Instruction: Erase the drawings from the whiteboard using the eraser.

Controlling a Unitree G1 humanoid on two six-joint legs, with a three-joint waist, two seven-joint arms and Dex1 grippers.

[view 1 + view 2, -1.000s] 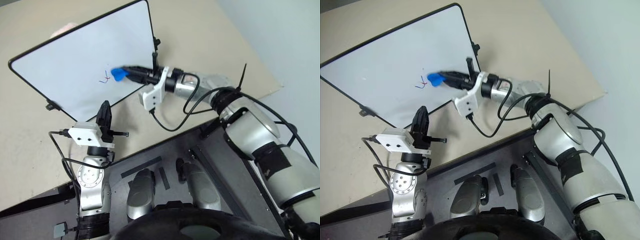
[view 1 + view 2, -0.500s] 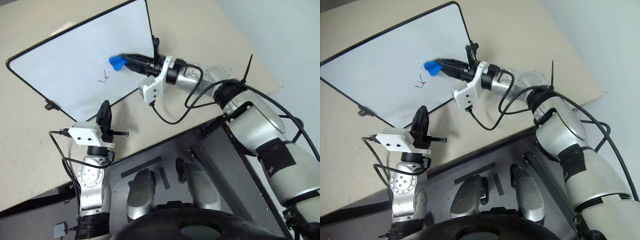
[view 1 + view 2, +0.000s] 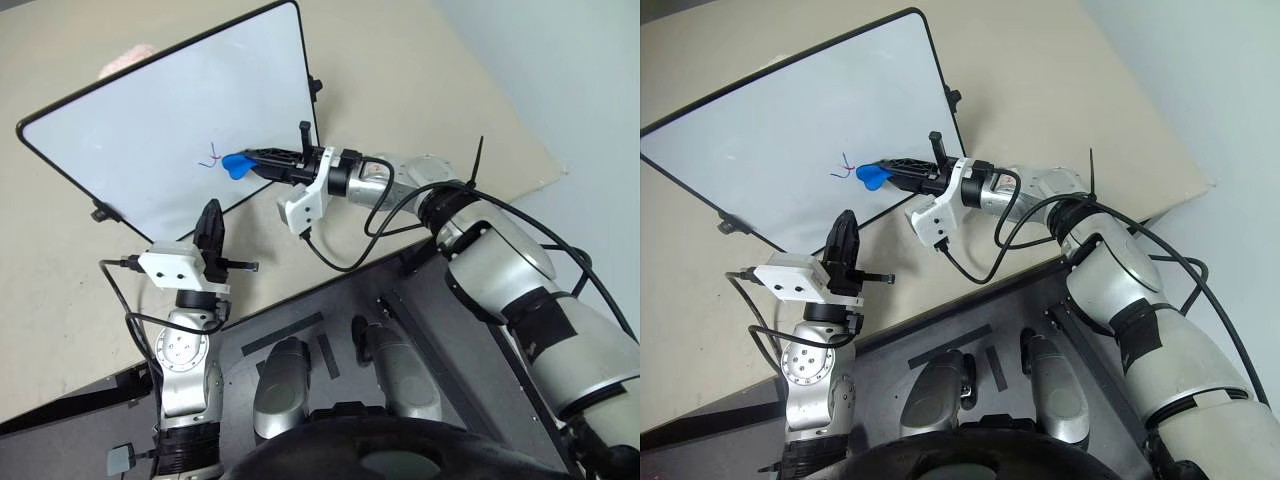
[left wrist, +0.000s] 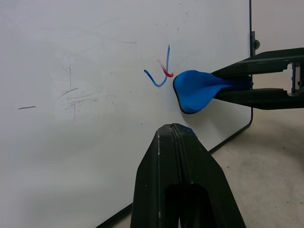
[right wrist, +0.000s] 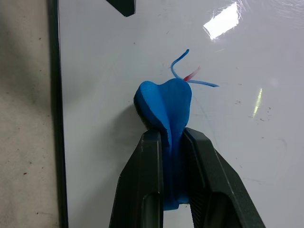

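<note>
Pinching eraser (image 5: 164, 107): R gripper (image 5: 172, 142), tip on whiteboard (image 3: 120, 130) beside drawings (image 4: 161, 73). L gripper (image 4: 176, 137) fingers pressed together, off board.

Whiteboard (image 3: 150, 130): white, thin black frame, propped at a slant on the tabletop, faint grey smudges. Drawings (image 4: 161, 71): small red and blue squiggle near the middle, unerased. Eraser (image 5: 164, 107): bright blue, pinched at its waist, broad end on the board, touching the squiggle.
</note>
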